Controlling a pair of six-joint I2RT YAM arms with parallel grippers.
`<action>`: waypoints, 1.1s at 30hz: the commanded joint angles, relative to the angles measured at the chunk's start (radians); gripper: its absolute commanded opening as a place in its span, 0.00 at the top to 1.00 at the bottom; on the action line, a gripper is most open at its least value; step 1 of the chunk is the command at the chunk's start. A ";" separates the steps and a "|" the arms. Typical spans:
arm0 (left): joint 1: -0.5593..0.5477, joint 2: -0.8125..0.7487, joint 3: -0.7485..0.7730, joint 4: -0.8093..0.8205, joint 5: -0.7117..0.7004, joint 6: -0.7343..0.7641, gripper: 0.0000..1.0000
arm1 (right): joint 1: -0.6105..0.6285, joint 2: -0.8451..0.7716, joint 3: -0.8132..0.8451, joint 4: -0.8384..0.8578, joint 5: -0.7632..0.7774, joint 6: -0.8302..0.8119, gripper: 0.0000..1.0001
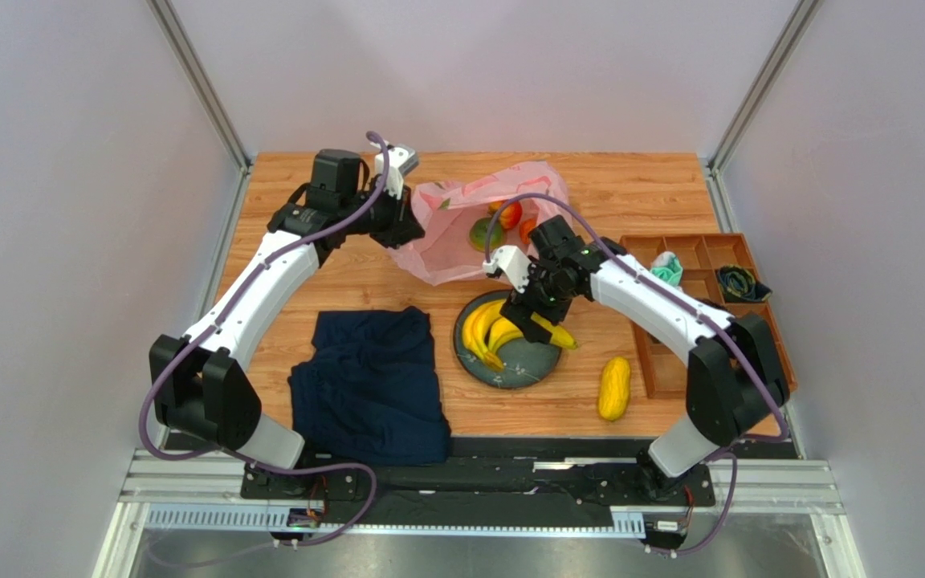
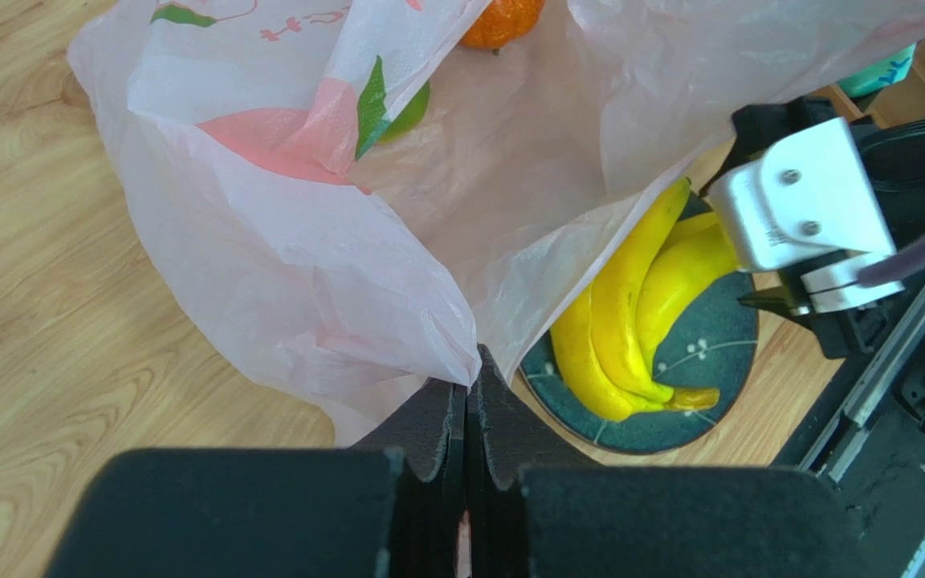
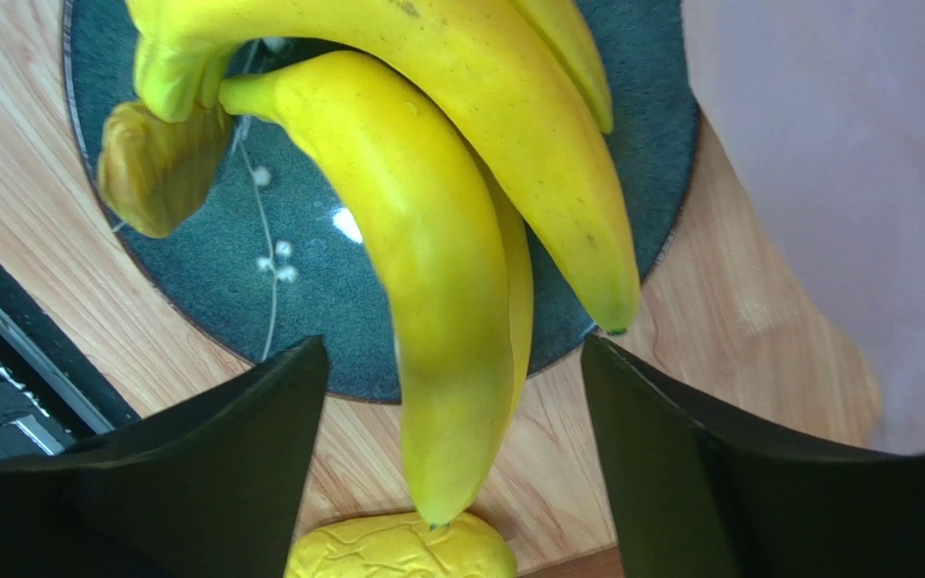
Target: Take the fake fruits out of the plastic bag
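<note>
Since the banana bunch (image 3: 431, 241) lies flat on the dark plate (image 3: 299, 313) with the right gripper (image 3: 449, 361) spread wide around it, the step looks like a release. Best to lift straight up, fingers (image 3: 226, 470) clear of both sides so the bunch isn't dragged off. In the right wrist view the bunch runs down mid-frame between the two fingers, touching neither as far as I can tell. Its tip passes the plate rim towards the long yellow piece (image 3: 401, 548) at bottom centre. Upper middle of the overhead view, the left gripper (image 2: 467, 391) is pinched tight on a fold of the pink plastic bag (image 2: 311, 265). An orange fruit (image 2: 498, 18) and a green fruit (image 2: 417, 106) sit inside, so the next reach probably goes there.
</note>
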 commanded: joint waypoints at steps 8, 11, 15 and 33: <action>0.006 -0.007 0.032 0.032 0.031 -0.037 1.00 | -0.030 -0.266 -0.045 -0.068 0.208 0.237 0.00; 0.006 -0.016 0.026 0.034 0.031 -0.042 1.00 | -0.070 -0.291 -0.098 -0.158 0.220 0.248 0.04; 0.006 -0.021 0.021 0.037 0.036 -0.048 1.00 | -0.134 -0.315 -0.146 -0.246 0.211 0.211 0.12; 0.006 -0.062 -0.017 0.038 0.034 -0.036 1.00 | -0.185 -0.220 -0.273 -0.350 0.275 0.215 0.01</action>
